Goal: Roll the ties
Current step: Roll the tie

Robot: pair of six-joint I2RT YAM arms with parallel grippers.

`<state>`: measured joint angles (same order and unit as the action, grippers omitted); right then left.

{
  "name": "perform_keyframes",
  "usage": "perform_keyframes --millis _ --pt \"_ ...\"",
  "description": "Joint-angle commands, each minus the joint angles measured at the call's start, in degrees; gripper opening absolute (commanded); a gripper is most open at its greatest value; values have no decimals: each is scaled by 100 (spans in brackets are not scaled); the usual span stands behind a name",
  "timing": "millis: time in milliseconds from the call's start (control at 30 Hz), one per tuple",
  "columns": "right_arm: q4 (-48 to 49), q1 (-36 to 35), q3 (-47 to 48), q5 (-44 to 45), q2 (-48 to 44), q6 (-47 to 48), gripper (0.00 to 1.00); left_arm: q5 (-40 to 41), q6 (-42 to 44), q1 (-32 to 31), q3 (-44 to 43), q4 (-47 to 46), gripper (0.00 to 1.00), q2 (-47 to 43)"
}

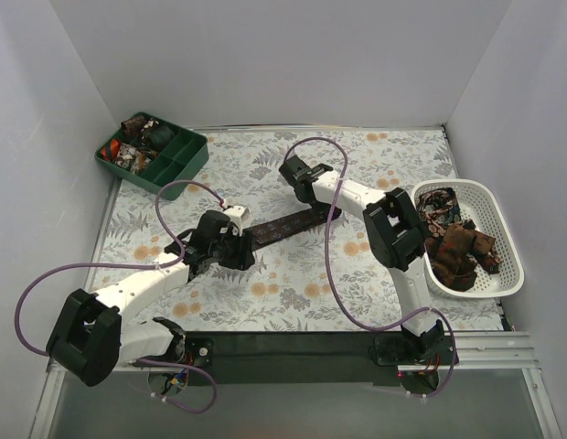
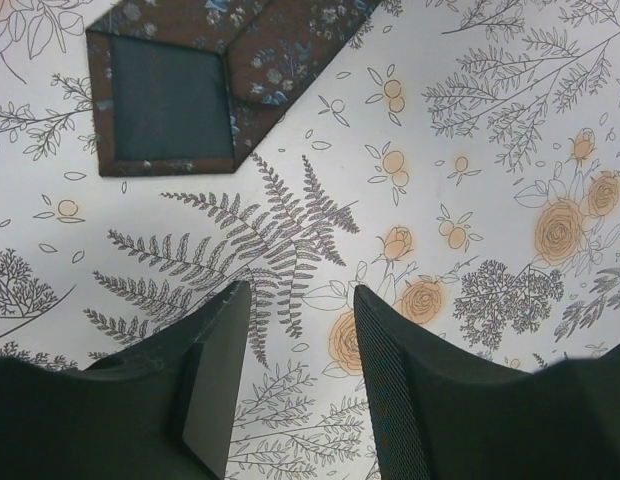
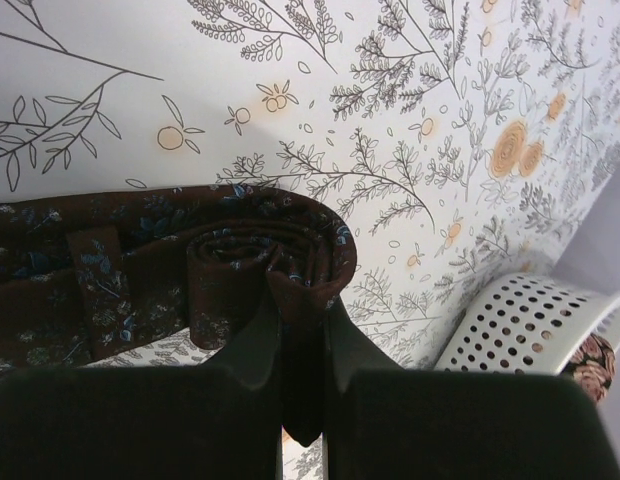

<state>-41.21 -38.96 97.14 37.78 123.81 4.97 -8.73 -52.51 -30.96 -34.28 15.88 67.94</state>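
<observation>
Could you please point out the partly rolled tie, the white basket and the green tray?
partly rolled tie [image 3: 240,265]: right wrist view, on its coiled end.
white basket [image 1: 506,233]: top external view, on its right rim.
green tray [image 1: 178,168]: top external view, on its near wall.

— Can you read anything from where you stand?
— Nothing at all. The table [image 1: 293,297] cover is printed with ferns and orange flowers, and there are no letters among them.
— And the tie [image 1: 288,226]?
— Only small blossoms on brown cloth. There's a loop on its back, but I can make out no wording on it.
— What about the white basket [image 1: 476,289] or the green tray [image 1: 185,167]?
— Plain plastic on both. I can't read a brand, number or label on either.
</observation>
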Motion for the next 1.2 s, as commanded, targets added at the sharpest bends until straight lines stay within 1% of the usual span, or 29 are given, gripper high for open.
perform_keyframes --millis 0,100,200,333,433,500,567,600,700,867,1167 --pt "-616 -217 374 361 362 -655 1 108 30 29 36 -50 43 -115" --pt "-660 -287 384 458 372 -629 1 257 162 29 -166 -181 43 95" --pt "-660 -296 323 484 285 -603 1 468 303 81 -472 -330 40 420" --pt "-660 -296 244 415 205 -533 1 592 478 379 -887 -541 35 965" --pt "-651 -296 209 318 187 -524 1 592 610 573 -1150 -743 27 1414" --pt "-651 -296 200 274 188 -524 1 566 654 635 -1273 -779 19 1773" --pt "-651 -288 226 265 196 -524 1 478 716 696 -1388 -779 17 1985" --pt "-643 -296 235 274 196 -524 1 469 742 705 -1406 -805 13 2143" --pt "-651 -296 279 309 179 -524 1 347 777 705 -1388 -841 11 2319" --pt "-651 -296 296 388 170 -524 1 126 699 705 -1117 -832 10 2382" --pt "-704 -314 288 476 144 -585 1 -111 294 688 -203 -806 9 1855"
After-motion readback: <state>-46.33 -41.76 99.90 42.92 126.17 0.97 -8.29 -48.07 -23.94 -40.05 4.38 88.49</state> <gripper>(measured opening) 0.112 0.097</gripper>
